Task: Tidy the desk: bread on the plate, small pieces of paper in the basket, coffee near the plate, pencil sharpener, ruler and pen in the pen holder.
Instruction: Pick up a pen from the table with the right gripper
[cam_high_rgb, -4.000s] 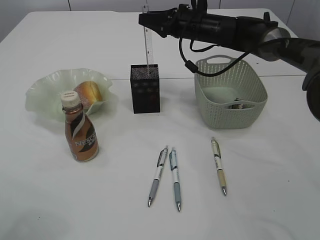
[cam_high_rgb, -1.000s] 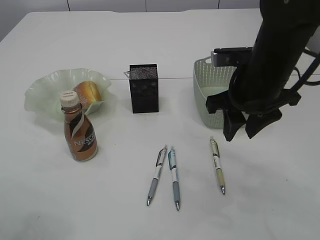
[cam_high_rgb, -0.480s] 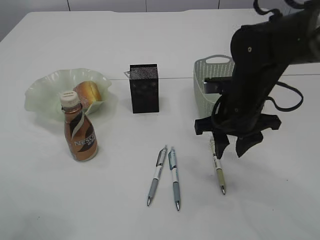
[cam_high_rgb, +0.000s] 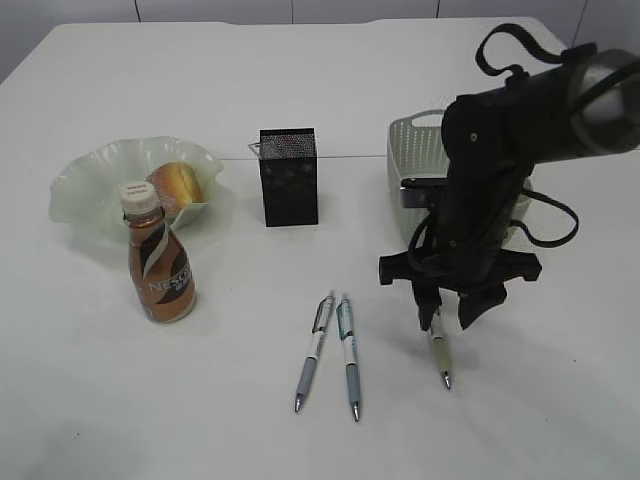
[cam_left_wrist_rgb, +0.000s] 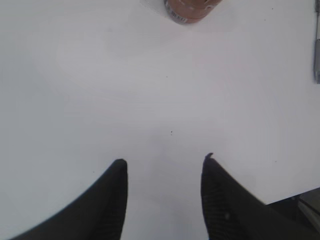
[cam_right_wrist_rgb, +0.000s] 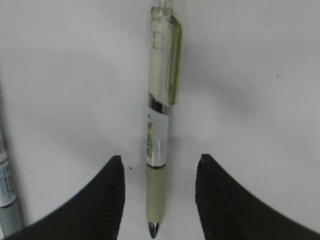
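Three pens lie on the white table: a grey one (cam_high_rgb: 315, 352), a blue-grey one (cam_high_rgb: 347, 355) and an olive one (cam_high_rgb: 438, 352). My right gripper (cam_high_rgb: 450, 312) stands open, pointing down over the olive pen (cam_right_wrist_rgb: 160, 130). In the right wrist view my right gripper (cam_right_wrist_rgb: 160, 160) has a finger on each side of the pen's grip, neither touching it. The black pen holder (cam_high_rgb: 289, 177) has the ruler's pale tip (cam_high_rgb: 255, 149) at its left rim. Bread (cam_high_rgb: 178, 185) lies on the green plate (cam_high_rgb: 85, 185), with the coffee bottle (cam_high_rgb: 158, 255) in front. My left gripper (cam_left_wrist_rgb: 164, 160) is open over bare table. The paper pieces and the sharpener are hidden.
The pale green basket (cam_high_rgb: 408, 150) stands behind my right arm, which covers most of it. In the left wrist view the coffee bottle's base (cam_left_wrist_rgb: 187, 9) shows at the top and a pen (cam_left_wrist_rgb: 317, 55) at the right edge. The table's near edge (cam_left_wrist_rgb: 295, 195) runs past the right finger.
My right arm has swung from above the pen holder down and right onto the olive pen. Its jaws now straddle that pen. The pens, bottle and holder have not moved.
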